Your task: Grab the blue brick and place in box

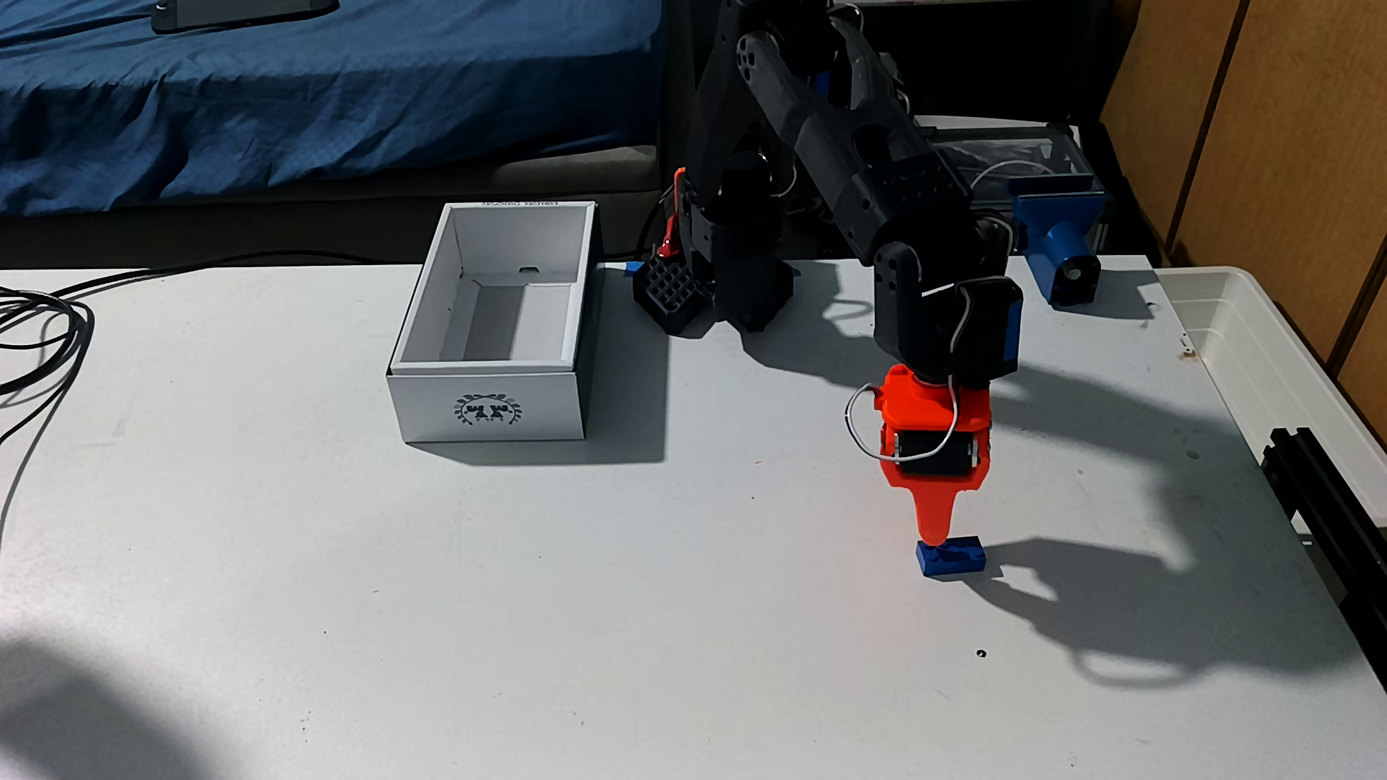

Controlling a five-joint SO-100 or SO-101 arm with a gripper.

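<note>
Because the small bright-blue plastic toy brick with round studs on top [951, 559] lies flat on the pale grey counter [525, 600], out toward the right of the fixed view, the black arm has bent over so that its orange claw [935, 538] points straight down and its tip meets the brick's top at the left end. From where I stand only one tapering orange finger [934, 517] shows, so I cannot tell whether the claw is spread around the brick or pressed together on it; the brick sits on the counter, not lifted. I would judge that the claw does not hold the brick, with the carry not yet begun. The white rectangular cardboard box with tall walls and a dark wreath emblem on its near side [488, 409] stands open and empty well apart to the left, mouth upward, ready to receive a drop from above. Between brick and box the counter is bare, so the walls of the box are the thing to clear. Behind, near the arm's base, sit a black gridded block [670, 292] and a larger blue printed part with a cylinder [1058, 240]; a translucent white plastic tub [1261, 345] lines the right edge, black cables [37, 337] loop at the left, and a bed with a blue cover [300, 97] lies beyond.
</note>
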